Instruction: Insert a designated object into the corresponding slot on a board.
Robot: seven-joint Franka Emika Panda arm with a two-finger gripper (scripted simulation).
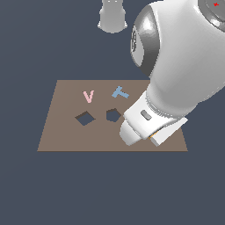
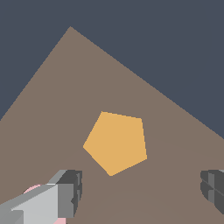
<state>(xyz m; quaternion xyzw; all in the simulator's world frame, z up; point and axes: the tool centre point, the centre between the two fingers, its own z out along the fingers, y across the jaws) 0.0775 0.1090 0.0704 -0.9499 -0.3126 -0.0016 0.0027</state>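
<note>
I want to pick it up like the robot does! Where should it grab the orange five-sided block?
Probably from straight above, pinching two opposite edges of the orange pentagon block. It lies flat on the board, so only its thin sides offer grip. The gripper is open.

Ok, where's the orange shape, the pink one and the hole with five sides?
orange pentagon block (image 2: 116,143): wrist view, middle of its flat top.
pink letter V (image 1: 88,96): exterior view, middle of the V-like shape.
pentagon slot (image 1: 113,115): exterior view, middle of the dark cutout.
</note>
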